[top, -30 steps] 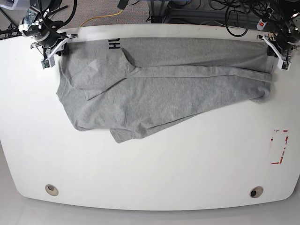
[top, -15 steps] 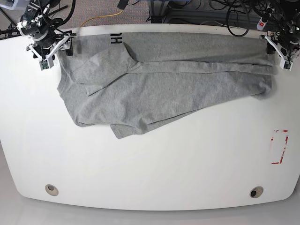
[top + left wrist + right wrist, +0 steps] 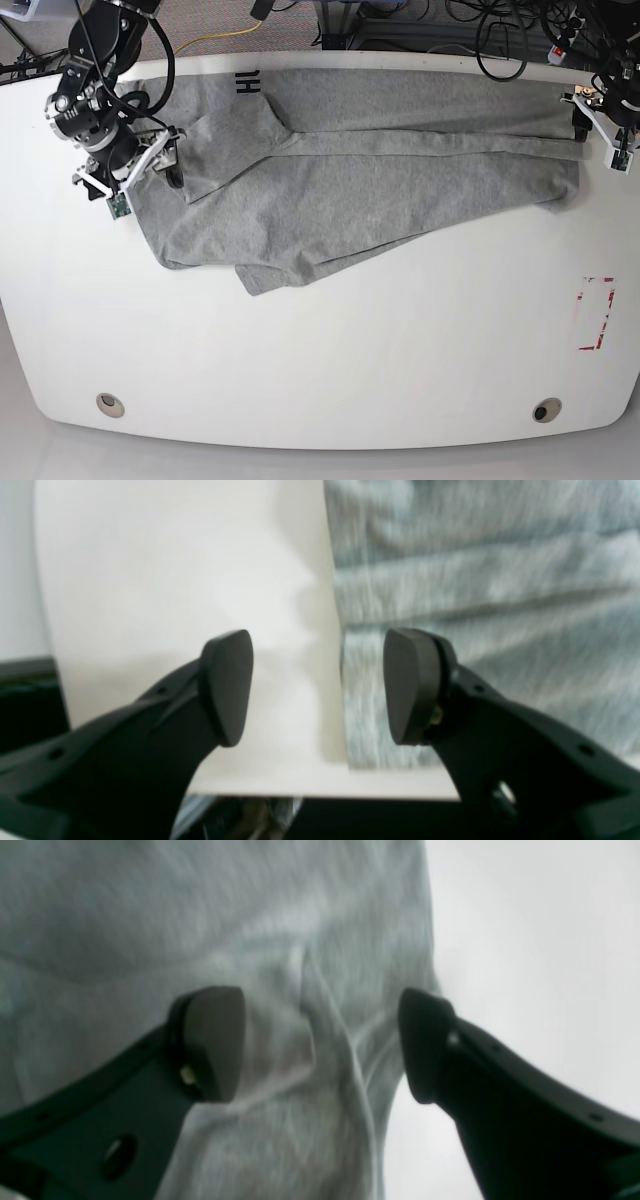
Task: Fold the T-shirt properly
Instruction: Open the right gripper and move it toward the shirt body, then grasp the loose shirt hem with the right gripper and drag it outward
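The large light heather-grey cotton T-shirt (image 3: 370, 180) lies spread across the far half of the white rounded tabletop (image 3: 330, 360), stretched sideways from near the far left corner to near the far right corner. Its upper part is folded over along a long crease, and a loose flap hangs toward the middle of the tabletop. Black block lettering (image 3: 245, 85) shows at the far edge, only partly readable.

The right gripper (image 3: 140, 168) hovers over the shirt's end by the left edge of the tabletop as the base view shows it. In its wrist view its black fingers (image 3: 212, 1040) stand wide apart, with creased grey cloth (image 3: 300, 990) below the gap and nothing pinched.

The left gripper (image 3: 598, 125) sits at the opposite end, by the far right corner. Its fingers (image 3: 227, 685) are also apart, straddling the shirt's straight edge (image 3: 345, 705); one finger is over bare tabletop (image 3: 150, 580), the other over fabric, gripping nothing.

A red-and-white rectangular marking (image 3: 597, 313) lies near the right edge, well apart from the shirt.
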Action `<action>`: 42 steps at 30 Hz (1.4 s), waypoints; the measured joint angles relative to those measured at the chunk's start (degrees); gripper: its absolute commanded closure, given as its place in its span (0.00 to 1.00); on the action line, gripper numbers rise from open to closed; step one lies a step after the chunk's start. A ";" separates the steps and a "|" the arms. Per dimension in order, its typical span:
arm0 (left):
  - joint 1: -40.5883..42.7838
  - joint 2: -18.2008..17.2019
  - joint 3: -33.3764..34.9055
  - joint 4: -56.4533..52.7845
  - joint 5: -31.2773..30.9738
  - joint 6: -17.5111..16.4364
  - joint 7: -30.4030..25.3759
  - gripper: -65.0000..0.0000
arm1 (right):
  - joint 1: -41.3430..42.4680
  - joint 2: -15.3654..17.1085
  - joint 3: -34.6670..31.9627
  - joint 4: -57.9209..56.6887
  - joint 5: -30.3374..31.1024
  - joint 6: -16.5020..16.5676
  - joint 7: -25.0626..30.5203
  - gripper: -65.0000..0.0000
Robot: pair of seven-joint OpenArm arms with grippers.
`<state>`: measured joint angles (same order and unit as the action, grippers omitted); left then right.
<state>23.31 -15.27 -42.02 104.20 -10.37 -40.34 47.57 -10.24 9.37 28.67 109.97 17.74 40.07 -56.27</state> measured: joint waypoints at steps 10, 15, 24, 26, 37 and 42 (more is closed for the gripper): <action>-0.13 0.00 -0.20 0.24 0.02 0.02 0.15 0.41 | 15.76 0.09 -8.92 -14.69 -0.46 0.02 -2.25 0.29; -0.26 -0.02 -0.22 0.26 0.00 0.02 -0.17 0.41 | 24.22 0.13 -12.11 -26.58 -5.40 -0.04 -2.01 0.29; -0.31 -0.02 -0.26 0.20 0.02 0.00 -0.04 0.41 | 35.95 0.04 -16.35 -47.36 -8.39 0.00 6.88 0.30; -0.28 -0.02 -0.26 0.20 0.02 0.02 -0.02 0.41 | 37.35 0.17 -16.35 -51.34 -8.70 -0.20 9.03 0.30; -0.28 -0.02 -0.24 0.20 0.02 0.00 -0.07 0.41 | 38.91 -1.81 -16.39 -57.96 -8.74 -0.46 11.74 0.30; -0.28 -0.02 -0.24 0.17 0.02 0.00 -0.07 0.41 | 38.88 -3.98 -16.65 -58.10 -8.87 -1.14 13.11 0.49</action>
<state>23.03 -15.29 -42.26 104.38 -10.35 -40.34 47.51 28.64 5.39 12.01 51.88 8.86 38.94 -43.16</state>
